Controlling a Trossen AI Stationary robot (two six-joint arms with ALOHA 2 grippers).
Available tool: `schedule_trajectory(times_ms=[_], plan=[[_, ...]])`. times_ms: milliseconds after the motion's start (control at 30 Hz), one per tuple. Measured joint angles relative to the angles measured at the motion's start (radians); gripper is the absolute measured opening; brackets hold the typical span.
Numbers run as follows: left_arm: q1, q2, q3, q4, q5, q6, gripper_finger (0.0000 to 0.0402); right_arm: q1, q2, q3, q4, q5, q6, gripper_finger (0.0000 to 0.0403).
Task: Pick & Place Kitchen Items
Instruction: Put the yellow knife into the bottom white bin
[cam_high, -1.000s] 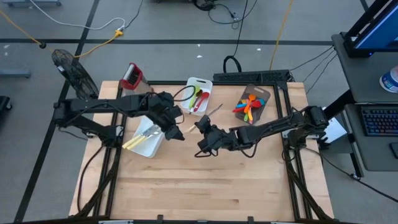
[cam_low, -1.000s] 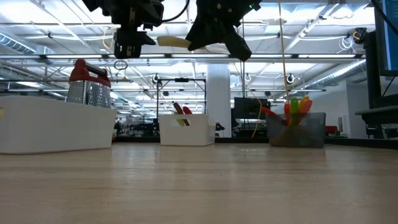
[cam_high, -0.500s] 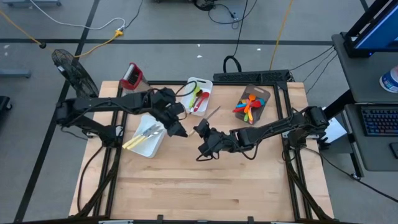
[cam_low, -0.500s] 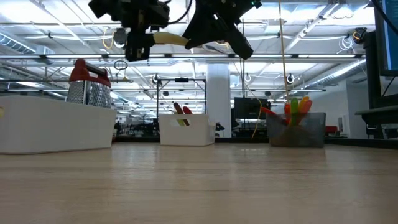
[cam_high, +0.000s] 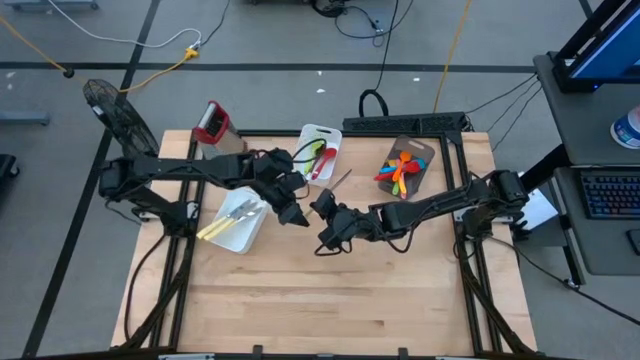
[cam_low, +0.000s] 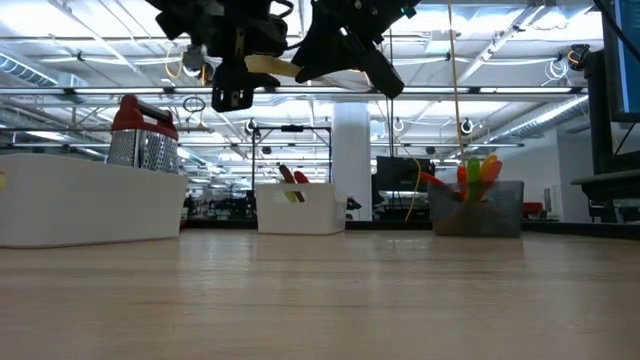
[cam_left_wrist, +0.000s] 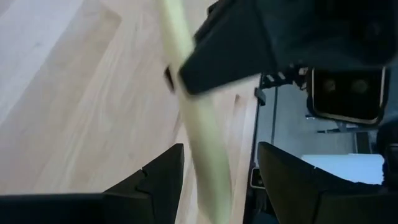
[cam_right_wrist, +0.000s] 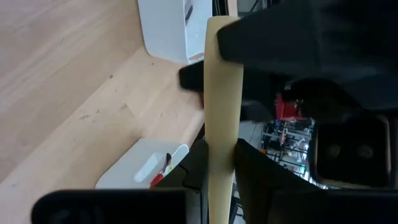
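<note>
Held item: a cream-handled utensil is carried in the air above the middle of the table, between the 2 grippers; its metal end is seen pointing toward the back trays in the high view.
Right gripper: its fingers are clamped on the cream handle, which runs up between them in the right wrist view.
Left gripper: its fingers are spread apart, with the cream handle lying between them; no contact with either finger can be made out.
Height: both grippers are seen high above the tabletop in the low view, with the handle bridging them.
Left tray: cream-handled cutlery is held in this white tray, just beside the left gripper.
Middle tray: red and green utensils lie in it.
Dark tray: orange, red and blue utensils are piled in it, at the back right.
Grater: placed at the back left corner.
</note>
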Motion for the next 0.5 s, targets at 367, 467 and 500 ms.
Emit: schedule_trajectory(times_ms=[367, 467, 500], plan=[[-0.010, 0.041, 0.001, 0.012, 0.021, -0.018, 0.0150, -0.004, 0.000, 0.000, 0.001, -0.011, 0.010, 0.0043], [-0.008, 0.041, 0.001, 0.026, 0.019, -0.016, 0.0079, -0.004, 0.000, 0.000, 0.002, -0.011, 0.011, 0.0043], [-0.006, 0.041, 0.000, 0.027, 0.014, -0.016, 0.0053, -0.004, -0.001, 0.000, -0.001, -0.009, 0.013, 0.0043]])
